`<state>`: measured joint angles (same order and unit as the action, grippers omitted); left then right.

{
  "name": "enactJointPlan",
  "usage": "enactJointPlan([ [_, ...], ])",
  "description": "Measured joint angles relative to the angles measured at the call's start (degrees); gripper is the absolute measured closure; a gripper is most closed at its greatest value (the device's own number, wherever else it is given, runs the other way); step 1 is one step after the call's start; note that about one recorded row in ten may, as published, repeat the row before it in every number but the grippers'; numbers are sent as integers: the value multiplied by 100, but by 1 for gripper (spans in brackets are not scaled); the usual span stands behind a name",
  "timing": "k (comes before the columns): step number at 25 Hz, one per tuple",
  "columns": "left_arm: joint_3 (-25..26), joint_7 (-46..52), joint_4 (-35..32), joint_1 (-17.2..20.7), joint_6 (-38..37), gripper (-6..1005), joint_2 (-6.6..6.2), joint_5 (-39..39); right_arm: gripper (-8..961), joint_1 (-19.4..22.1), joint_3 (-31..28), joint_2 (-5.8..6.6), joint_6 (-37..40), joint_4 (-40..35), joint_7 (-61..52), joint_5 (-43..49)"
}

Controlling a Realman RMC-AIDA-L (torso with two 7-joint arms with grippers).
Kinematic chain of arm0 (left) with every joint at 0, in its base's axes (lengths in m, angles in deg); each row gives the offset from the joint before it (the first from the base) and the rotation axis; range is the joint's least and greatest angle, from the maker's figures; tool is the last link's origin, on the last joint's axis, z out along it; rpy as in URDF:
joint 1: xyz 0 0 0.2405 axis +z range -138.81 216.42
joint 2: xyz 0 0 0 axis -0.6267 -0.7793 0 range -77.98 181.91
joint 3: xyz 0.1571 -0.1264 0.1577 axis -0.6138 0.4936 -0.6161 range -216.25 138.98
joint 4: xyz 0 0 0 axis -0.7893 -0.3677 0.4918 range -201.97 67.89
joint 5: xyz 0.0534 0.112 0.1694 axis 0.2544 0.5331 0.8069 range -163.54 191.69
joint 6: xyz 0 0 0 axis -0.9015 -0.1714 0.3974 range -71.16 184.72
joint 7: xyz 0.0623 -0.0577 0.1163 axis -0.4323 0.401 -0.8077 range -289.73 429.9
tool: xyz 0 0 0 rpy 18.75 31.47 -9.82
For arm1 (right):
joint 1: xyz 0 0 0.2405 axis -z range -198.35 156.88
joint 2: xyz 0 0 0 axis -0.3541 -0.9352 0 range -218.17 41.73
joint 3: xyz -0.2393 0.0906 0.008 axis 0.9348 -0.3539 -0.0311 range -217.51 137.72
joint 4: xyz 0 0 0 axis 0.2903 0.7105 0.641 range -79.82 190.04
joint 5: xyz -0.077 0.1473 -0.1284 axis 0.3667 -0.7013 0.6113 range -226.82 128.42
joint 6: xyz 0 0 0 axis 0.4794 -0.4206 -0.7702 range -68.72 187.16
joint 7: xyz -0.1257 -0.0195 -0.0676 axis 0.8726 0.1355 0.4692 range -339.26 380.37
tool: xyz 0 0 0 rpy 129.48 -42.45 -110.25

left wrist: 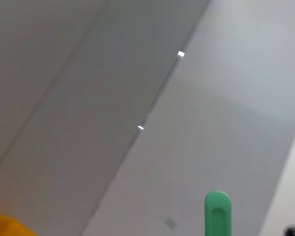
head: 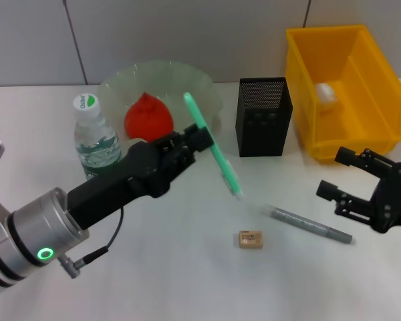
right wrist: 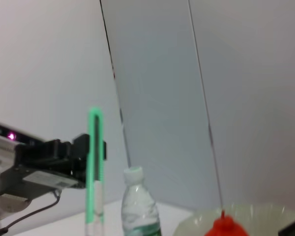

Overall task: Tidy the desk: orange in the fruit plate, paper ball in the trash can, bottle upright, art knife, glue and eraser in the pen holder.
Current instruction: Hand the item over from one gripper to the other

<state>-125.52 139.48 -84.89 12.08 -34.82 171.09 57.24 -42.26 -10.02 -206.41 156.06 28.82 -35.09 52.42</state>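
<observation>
Head view: left gripper [head: 199, 139] jaws clenched on the green art knife [head: 214, 148], raised above the tabletop [head: 187, 267]; right gripper [head: 351, 184] jaws released, near the pen holder [head: 263, 117].

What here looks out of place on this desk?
A grey glue stick and a small tan eraser lie loose on the table, outside the pen holder. The left claw holds a green art knife aloft.
</observation>
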Motion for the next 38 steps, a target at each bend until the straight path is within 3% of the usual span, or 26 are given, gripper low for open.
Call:
enactJointPlan([
  [3, -51, 3, 128, 1, 10, 778, 5, -164, 178, 25, -80, -67, 12, 466, 676, -133],
  [5, -473, 30, 437, -9, 16, 777, 6, -1013, 178, -13, -108, -78, 39, 824, 1003, -193],
  [9, -726, 105, 496, 53, 48, 775, 6, -1448, 178, -77, -168, -103, 22, 1439, 1530, -296],
  [18, -689, 951, 526, 161, 278, 770, 5, -1579, 178, -306, -456, -143, -266, 2585, 2687, -375],
  [28, -675, 1915, 586, 175, 687, 765, 5, -1720, 178, -404, -458, -161, -321, 3071, 3366, -375],
  [38, -711, 2139, 569, 145, 729, 760, 5, -1743, 178, -553, -474, -170, -494, 3603, 3946, -381],
])
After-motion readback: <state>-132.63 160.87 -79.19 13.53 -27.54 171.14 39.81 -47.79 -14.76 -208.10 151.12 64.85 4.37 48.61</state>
